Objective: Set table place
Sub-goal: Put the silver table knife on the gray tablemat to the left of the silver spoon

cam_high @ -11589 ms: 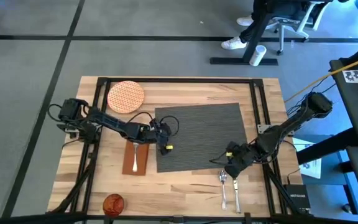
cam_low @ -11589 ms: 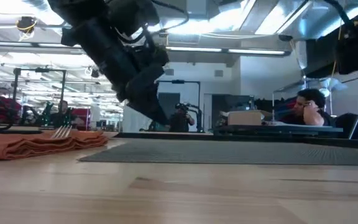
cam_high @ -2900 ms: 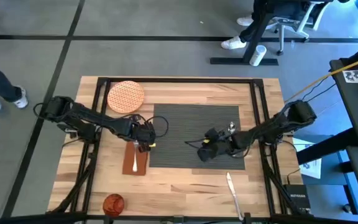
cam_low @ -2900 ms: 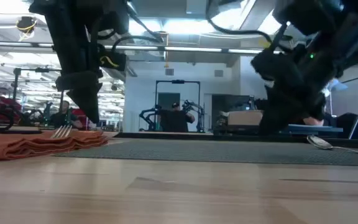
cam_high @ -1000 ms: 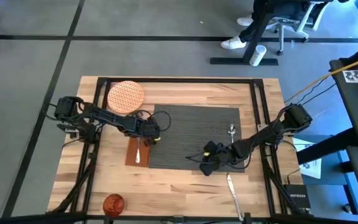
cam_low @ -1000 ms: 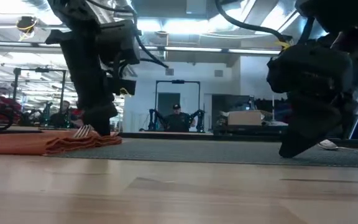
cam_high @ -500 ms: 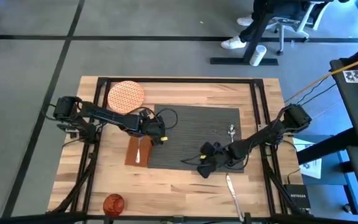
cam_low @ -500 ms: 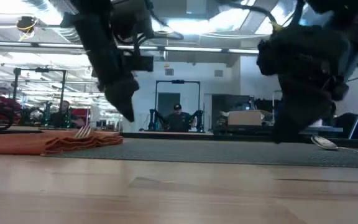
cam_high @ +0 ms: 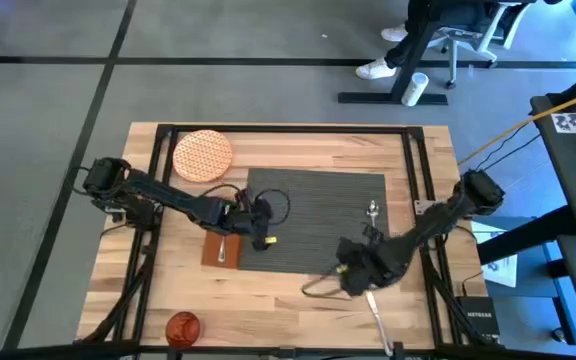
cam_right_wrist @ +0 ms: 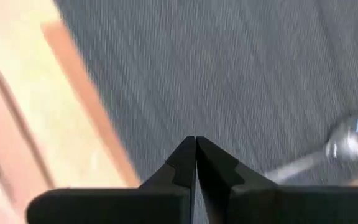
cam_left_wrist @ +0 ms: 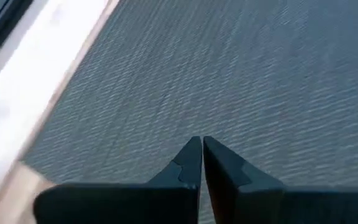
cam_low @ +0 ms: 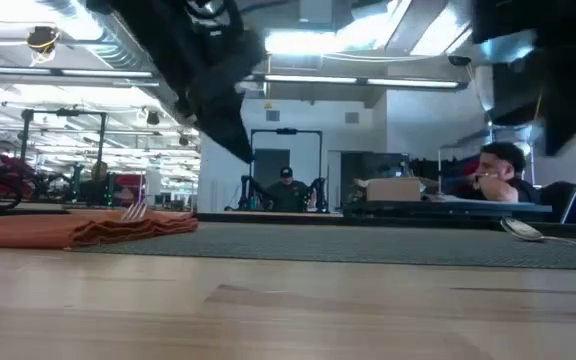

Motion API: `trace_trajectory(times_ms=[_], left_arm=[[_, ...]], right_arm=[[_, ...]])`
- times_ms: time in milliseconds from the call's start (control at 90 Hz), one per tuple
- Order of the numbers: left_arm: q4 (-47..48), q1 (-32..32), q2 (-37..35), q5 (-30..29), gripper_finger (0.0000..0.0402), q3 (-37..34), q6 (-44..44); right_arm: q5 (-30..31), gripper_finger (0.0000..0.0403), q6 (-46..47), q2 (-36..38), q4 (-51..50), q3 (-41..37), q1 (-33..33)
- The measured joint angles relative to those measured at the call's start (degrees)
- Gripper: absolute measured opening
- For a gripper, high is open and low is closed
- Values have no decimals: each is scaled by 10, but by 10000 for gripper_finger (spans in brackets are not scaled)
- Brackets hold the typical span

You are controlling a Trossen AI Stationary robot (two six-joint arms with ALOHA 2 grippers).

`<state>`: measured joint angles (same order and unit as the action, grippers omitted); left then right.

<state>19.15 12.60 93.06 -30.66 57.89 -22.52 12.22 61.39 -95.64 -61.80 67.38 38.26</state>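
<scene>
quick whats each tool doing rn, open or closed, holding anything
Left tool: closed, empty, above the placemat near the napkin.
Right tool: closed, empty, over the placemat near the spoon.

The placemat (cam_high: 318, 218) lies mid-table (cam_high: 298, 300). The napkin (cam_high: 221, 249) touches its left edge, with the fork (cam_high: 225, 245) on it. The spoon (cam_high: 372, 212) lies on the mat's right part, the knife (cam_high: 377, 317) off its right near corner, the plate (cam_high: 203, 155) at far left, the cup (cam_high: 182, 326) at near left.

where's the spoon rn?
In the high view, the spoon lies on the placemat, near its right edge, just beyond the right gripper; the knife lies off the mat.
</scene>
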Motion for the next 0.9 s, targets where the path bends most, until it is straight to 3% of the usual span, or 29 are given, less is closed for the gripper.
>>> trace_trajectory(times_ms=[211, 389, 900], left_arm=[[-71, 47, 0, 0, 0, 0, -29], [-100, 83, 0, 0, 0, 0, -63], [-94, 152, 16, -3, 0, -3, -136]], right_arm=[[-83, 0, 134, 0, 82, -29, 135], [-94, 0, 260, -3, 238, -61, 209], [-81, 0, 393, -116, 295, -66, 228]])
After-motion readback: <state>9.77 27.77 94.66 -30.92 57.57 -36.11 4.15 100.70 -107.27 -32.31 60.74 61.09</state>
